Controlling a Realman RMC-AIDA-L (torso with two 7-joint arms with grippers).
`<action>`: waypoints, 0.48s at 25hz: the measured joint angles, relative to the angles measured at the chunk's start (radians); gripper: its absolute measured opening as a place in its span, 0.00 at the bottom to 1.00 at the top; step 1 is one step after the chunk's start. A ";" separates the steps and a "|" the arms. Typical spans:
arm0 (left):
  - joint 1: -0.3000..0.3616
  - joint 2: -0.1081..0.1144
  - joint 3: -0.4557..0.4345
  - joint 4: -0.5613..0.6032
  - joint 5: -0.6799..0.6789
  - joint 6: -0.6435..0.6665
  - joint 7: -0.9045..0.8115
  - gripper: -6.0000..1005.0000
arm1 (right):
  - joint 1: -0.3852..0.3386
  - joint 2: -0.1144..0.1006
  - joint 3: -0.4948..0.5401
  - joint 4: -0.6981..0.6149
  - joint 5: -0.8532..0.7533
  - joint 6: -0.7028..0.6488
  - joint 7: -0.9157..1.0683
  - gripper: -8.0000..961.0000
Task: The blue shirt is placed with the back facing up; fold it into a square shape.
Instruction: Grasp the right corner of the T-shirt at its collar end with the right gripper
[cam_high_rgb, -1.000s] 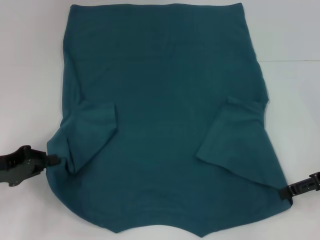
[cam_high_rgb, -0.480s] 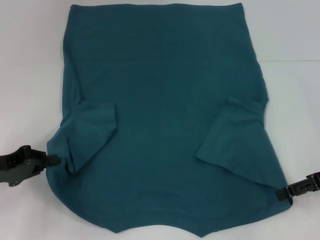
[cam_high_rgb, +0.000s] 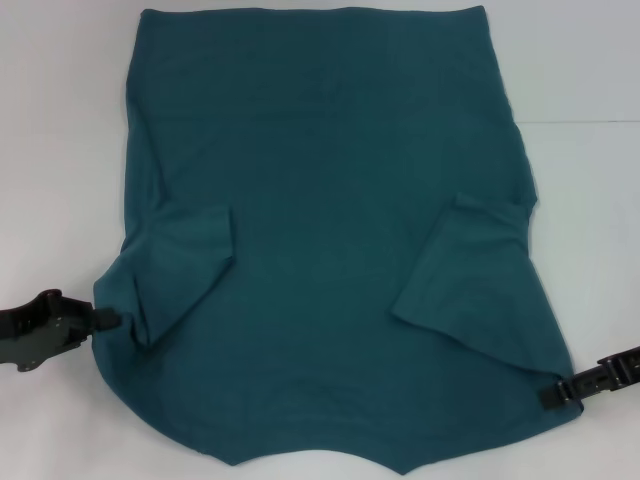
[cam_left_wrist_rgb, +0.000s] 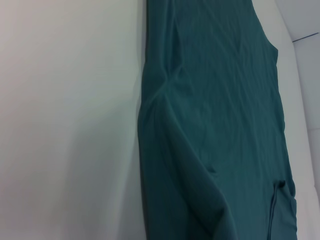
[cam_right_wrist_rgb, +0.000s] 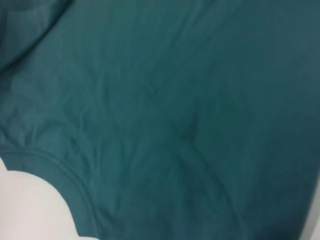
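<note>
Soft, floppy blue shirt (cam_high_rgb: 330, 230), flat on table (cam_high_rgb: 60, 150); best held by side edges. Left gripper (cam_high_rgb: 105, 318), right gripper (cam_high_rgb: 552, 393) touching edges; grip unclear.

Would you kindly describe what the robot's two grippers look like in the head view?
Both are black. The left gripper has a chunky, angular body narrowing to a slim tip. The right gripper is a thin bar with small notches along it. No cables or markings are discernible.

- Bright, even overhead light; the white table (cam_high_rgb: 60, 150) is nearly washed out.
- Soft shadows in the blue shirt (cam_high_rgb: 330, 200) folds.
- Right wrist view is blurred, perhaps too close.
</note>
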 joint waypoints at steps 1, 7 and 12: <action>0.000 0.000 0.000 0.000 0.000 -0.001 0.000 0.06 | 0.002 0.003 0.000 0.000 0.002 -0.002 0.000 0.84; 0.000 0.000 0.000 0.000 0.000 -0.003 0.000 0.06 | 0.017 0.021 0.003 0.000 0.008 -0.008 0.000 0.84; 0.000 0.000 0.000 0.000 0.000 -0.003 -0.001 0.06 | 0.032 0.033 0.008 0.000 0.013 -0.019 -0.001 0.83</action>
